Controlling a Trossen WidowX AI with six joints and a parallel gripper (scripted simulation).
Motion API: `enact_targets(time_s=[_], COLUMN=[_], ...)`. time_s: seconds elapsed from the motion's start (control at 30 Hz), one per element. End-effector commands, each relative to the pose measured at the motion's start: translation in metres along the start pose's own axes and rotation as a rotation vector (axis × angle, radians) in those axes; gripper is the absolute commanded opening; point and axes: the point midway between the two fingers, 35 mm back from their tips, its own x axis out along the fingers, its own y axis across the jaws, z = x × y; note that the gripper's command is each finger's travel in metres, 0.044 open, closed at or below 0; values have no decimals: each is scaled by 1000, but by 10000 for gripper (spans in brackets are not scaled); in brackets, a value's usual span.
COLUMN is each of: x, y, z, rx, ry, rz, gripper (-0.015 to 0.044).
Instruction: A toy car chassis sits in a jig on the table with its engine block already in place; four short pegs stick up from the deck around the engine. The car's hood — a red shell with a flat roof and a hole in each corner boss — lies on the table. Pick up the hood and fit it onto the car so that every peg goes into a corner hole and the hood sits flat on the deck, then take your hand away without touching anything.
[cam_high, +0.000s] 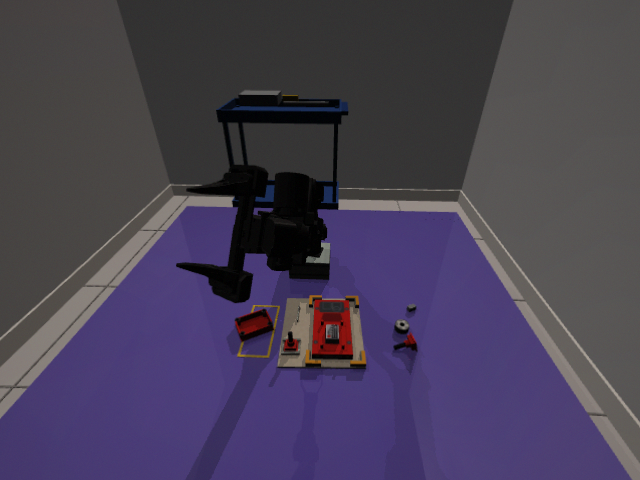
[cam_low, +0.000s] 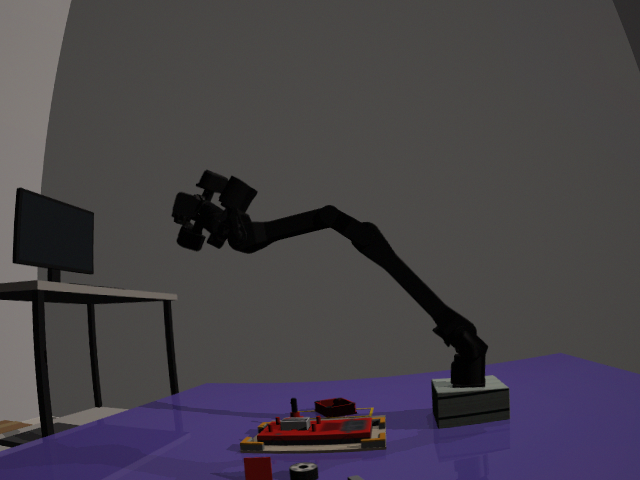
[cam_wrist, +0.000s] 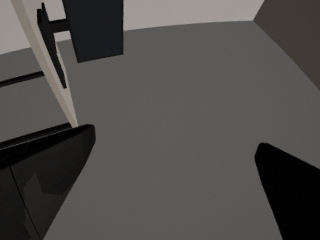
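The red hood (cam_high: 253, 324) (cam_low: 334, 406) lies on the purple table inside a yellow outlined rectangle (cam_high: 253, 355), left of the jig. It looks like a shallow shell with a dark inside facing up. The red car chassis (cam_high: 324, 333) (cam_low: 315, 428) sits in the jig (cam_high: 356, 361) (cam_low: 379, 439) with the grey engine block (cam_high: 331, 330) (cam_low: 295, 423) on its deck. Short red pegs show around the engine in the exterior view. My gripper (cam_high: 183, 228) (cam_low: 183, 224) (cam_wrist: 176, 142) is open wide and empty. It hangs high above the table, pointing sideways at the wall.
A small red piece with a black knob (cam_high: 291, 343) (cam_low: 294, 405) stands on the jig's left pad. A wheel (cam_high: 402, 325) (cam_low: 302, 470), a grey nut (cam_high: 411, 307) and a red-black part (cam_high: 406, 342) lie right of the jig. The arm base (cam_high: 310, 266) (cam_low: 469, 400), a blue rack (cam_high: 281, 111) and a desk monitor (cam_low: 54, 232) (cam_wrist: 94, 14) stand behind.
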Motion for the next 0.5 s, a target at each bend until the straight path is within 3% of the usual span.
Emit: enact_targets(time_s=[0.0, 0.03, 0.1, 0.47], x=[0, 0, -2, -67], y=[0, 0, 6, 103], z=[0, 0, -2, -59], rx=[0, 0, 27, 447], ry=[0, 0, 2, 156], rz=[0, 0, 21, 330], gripper=[414, 387, 440, 440])
